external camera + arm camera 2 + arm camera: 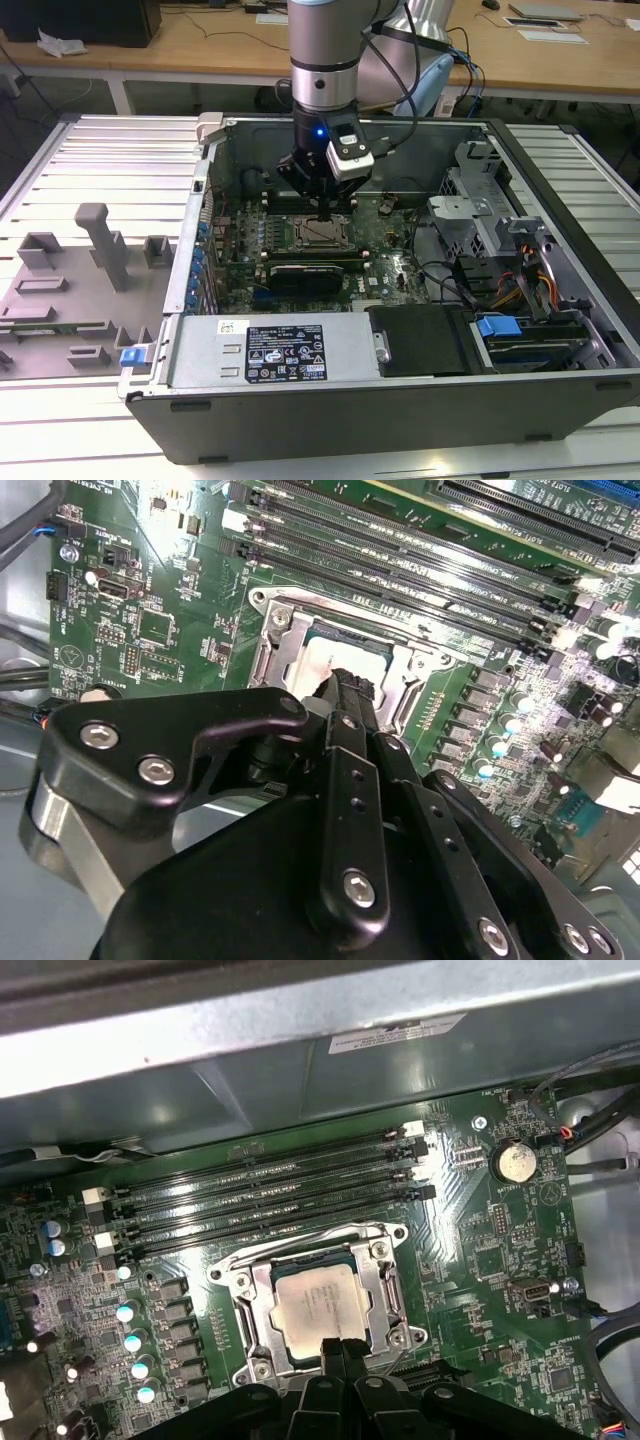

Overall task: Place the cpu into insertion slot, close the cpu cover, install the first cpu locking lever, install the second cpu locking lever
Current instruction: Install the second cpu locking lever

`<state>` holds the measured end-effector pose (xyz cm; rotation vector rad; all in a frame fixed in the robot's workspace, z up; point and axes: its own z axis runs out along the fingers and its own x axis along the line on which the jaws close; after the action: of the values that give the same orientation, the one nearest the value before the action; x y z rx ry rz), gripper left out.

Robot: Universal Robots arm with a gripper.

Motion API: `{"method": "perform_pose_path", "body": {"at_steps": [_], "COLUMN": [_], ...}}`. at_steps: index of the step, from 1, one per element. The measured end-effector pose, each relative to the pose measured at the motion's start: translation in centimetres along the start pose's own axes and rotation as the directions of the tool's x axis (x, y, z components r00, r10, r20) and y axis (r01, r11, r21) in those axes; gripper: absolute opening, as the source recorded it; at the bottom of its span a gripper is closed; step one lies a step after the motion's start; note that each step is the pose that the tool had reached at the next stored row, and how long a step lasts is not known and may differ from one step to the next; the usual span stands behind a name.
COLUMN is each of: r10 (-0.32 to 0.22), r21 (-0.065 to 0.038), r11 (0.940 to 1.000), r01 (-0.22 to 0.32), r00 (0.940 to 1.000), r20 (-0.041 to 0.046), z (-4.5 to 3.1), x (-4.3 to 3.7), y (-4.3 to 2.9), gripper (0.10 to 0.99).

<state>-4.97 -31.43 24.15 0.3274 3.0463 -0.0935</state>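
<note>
Open computer case [400, 400] lies on its side on a ribbed metal table [110, 170]; a grey fixture block [70, 290] sits towards the exterior view's left. Green motherboard [480, 1260] fills the case floor. Arm descends from above, gripper [328, 208] just over the socket area. Four long black memory slots [270, 1200] run parallel just beside the insertion slot [250, 1315]; a coin cell [514, 1160] sits well apart. The cpu cover [385, 1290] lies flat over the socket, its window framing the cpu [320, 1305], which lies flat, metal top up, edges square to the memory slots. Fingertips [343, 1350] appear pressed together, holding nothing, at the cover's edge and partly hiding it.
</note>
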Motion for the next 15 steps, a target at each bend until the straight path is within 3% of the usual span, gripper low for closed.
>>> {"method": "perform_pose_path", "body": {"at_steps": [11, 14, 15], "r10": [0.0, 0.0, -0.001], "r21": [0.0, 0.0, -0.001], "r11": [1.0, 1.0, 1.0], "r01": [0.0, 0.0, 0.001], "r00": [1.0, 1.0, 1.0], "r20": [-0.0001, 0.0, 0.0], "z": [-0.04, -0.01, 0.03], "x": [-0.01, -0.09, -0.16], "y": [-0.03, -0.41, -0.83], "gripper": [0.106, 0.106, 0.106]}}
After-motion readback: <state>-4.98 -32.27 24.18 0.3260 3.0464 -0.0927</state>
